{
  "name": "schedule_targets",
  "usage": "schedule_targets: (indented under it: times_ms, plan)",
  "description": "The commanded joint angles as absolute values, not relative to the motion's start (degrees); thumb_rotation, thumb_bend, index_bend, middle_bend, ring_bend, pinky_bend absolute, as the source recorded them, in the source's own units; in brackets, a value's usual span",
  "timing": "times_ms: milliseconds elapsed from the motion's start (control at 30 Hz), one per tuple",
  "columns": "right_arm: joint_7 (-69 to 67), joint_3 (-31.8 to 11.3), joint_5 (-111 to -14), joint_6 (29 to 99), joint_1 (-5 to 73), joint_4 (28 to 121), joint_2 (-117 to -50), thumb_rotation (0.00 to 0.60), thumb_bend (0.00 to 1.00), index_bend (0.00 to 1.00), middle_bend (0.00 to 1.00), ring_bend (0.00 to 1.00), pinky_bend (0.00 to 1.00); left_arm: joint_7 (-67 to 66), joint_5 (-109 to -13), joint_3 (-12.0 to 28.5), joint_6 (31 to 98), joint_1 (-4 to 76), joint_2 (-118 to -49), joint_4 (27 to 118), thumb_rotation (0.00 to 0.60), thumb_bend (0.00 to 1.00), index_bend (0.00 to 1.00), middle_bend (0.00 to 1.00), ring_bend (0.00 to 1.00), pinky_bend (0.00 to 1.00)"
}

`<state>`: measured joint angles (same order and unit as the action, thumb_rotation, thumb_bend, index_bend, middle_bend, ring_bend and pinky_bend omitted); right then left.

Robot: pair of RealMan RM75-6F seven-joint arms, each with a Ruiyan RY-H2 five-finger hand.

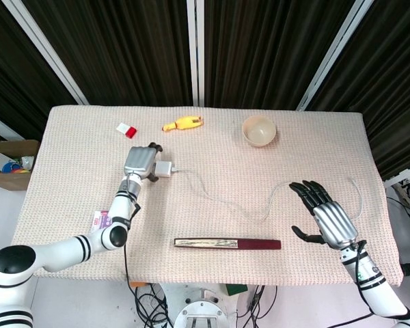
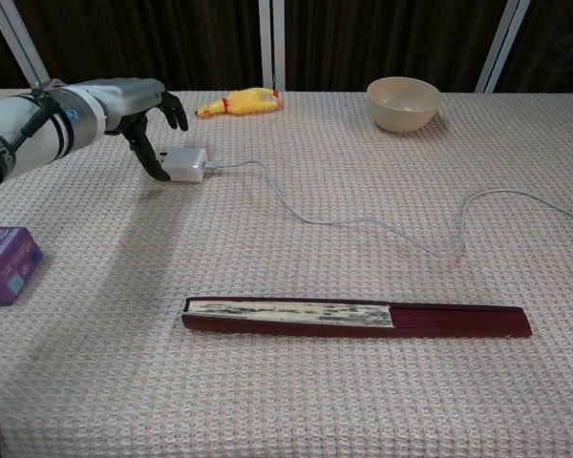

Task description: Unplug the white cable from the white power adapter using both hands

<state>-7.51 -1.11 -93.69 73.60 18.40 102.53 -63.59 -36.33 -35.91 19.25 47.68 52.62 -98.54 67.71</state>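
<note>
The white power adapter [image 1: 164, 169] [image 2: 187, 164] lies flat on the cloth at centre left with the white cable [image 1: 222, 200] [image 2: 363, 224] plugged into its right side. From there the cable snakes right across the table to a loop near the right edge. My left hand [image 1: 140, 162] [image 2: 134, 100] is just left of the adapter, fingers spread above it and the thumb tip at its left face; it grips nothing. My right hand [image 1: 324, 219] hovers open and empty at the front right, right of the cable's bend, and shows only in the head view.
A long dark red folded fan [image 1: 227, 243] [image 2: 353, 318] lies near the front edge. A beige bowl [image 1: 259, 130] [image 2: 403, 103] and a yellow rubber chicken [image 1: 182, 124] [image 2: 237, 101] sit at the back. A small red and white block [image 1: 126, 130] is back left, a purple box [image 1: 99, 220] [image 2: 5, 262] front left.
</note>
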Motion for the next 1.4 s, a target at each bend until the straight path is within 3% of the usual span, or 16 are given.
schedule_targets:
  times_ms: [33,367,833,1067,1233,1400]
  plan:
    - [-7.6,-1.0,-93.6,73.7,18.3,102.5,-63.6,0.6,0.3,0.05,0.11,0.0,0.05,-35.1,-34.8,18.9,46.2,53.3,-98.6,66.6,0.6,0.1,0.3,0.22,0.66,0.92]
    - [-7.8,-0.9,-92.7,73.8,17.9,102.1,-63.7,0.6,0.3,0.05,0.11,0.0,0.05,-26.3,-35.0,19.7,41.2,53.4,-98.5,64.1,0.6,0.16,0.33,0.26,0.66,0.92]
    - [-7.7,-0.9,-92.3,73.5,18.0,102.2,-63.6,0.6,0.3,0.05,0.11,0.0,0.05,-22.0,-36.0,18.0,40.6,53.8,-98.8,62.0,0.6,0.16,0.36,0.29,0.66,0.92]
    - [-7.5,-1.1,-91.9,73.5,18.0,102.4,-63.6,0.6,0.3,0.05,0.11,0.0,0.05,-19.6,-36.6,17.8,39.3,54.1,-99.2,61.2,0.6,0.2,0.45,0.36,0.67,0.91]
    - [-7.5,-1.7,-91.3,73.4,18.2,102.9,-63.3,0.6,0.3,0.05,0.11,0.0,0.05,-16.9,-38.3,18.2,39.5,54.0,-99.3,61.4,0.6,0.27,0.54,0.48,0.68,0.91]
    - [-7.4,-4.5,-88.1,71.3,20.3,104.5,-63.7,0.6,0.3,0.07,0.15,0.0,0.11,-16.1,-41.0,18.0,42.3,53.0,-96.5,67.3,0.6,0.32,0.56,0.52,0.69,0.91]
